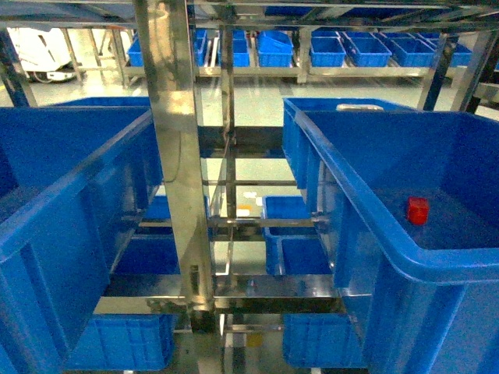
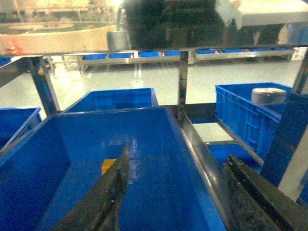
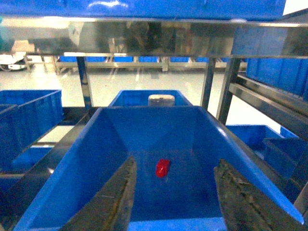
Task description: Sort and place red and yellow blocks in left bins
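Right wrist | right hand (image 3: 175,202) wide, empty | red block (image 3: 162,168) ahead between fingers, on bin (image 3: 144,125) floor

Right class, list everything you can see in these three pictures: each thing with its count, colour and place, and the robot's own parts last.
Red block: one, red, on the floor of the right-hand crate.
Yellow block: one, orange-yellow, on the floor of the crate under the left claw, partly hidden by a finger.
Right crate: one, bright blue, on the rack at right.
Left crate: one, bright blue, on the rack at left.
Other crates: many, blue, on lower and far shelves.
Rack post: one, shiny metal, centre.
Left claw: open, dark, over the left crate.
Right claw: open, dark, over the right crate.
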{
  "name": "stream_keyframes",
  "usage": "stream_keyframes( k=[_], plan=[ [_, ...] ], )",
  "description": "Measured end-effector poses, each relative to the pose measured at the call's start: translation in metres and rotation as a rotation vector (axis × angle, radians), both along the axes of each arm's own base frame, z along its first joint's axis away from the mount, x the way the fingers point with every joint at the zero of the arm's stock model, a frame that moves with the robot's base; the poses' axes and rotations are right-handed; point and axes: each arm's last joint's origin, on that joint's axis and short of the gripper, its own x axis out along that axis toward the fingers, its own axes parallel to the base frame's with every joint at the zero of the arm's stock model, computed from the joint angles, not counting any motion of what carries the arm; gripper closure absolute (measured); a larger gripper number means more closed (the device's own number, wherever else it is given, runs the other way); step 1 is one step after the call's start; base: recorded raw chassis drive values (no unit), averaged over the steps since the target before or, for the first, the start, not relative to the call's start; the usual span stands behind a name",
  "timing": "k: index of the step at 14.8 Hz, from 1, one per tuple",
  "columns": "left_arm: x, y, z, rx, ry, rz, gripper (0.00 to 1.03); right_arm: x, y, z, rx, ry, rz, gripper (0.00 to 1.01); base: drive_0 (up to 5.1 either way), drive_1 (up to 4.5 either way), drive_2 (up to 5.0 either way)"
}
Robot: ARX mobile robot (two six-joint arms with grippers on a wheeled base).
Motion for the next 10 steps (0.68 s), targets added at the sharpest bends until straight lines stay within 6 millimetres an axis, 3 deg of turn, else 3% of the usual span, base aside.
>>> stream_keyframes(
  k=[3,4,10],
  plan=[
    [-0.018,0.001,-0.028,-0.03,0.005,0.005,0.88,-0.005,0.0,-0.032,-0.002,0.007,0.002,0.9,0.0,0.0,0.0],
    [-0.023,0.001,-0.035,-0.032,0.004,0.004,1.02,-0.007,0.0,-0.039,-0.004,0.005,0.001,0.99,0.0,0.0,0.0],
    [-0.046,0.001,-0.061,-0.033,0.003,0.004,1.01,-0.019,0.0,-0.071,-0.006,0.048,0.003,0.99,0.0,0.0,0.0]
  ],
)
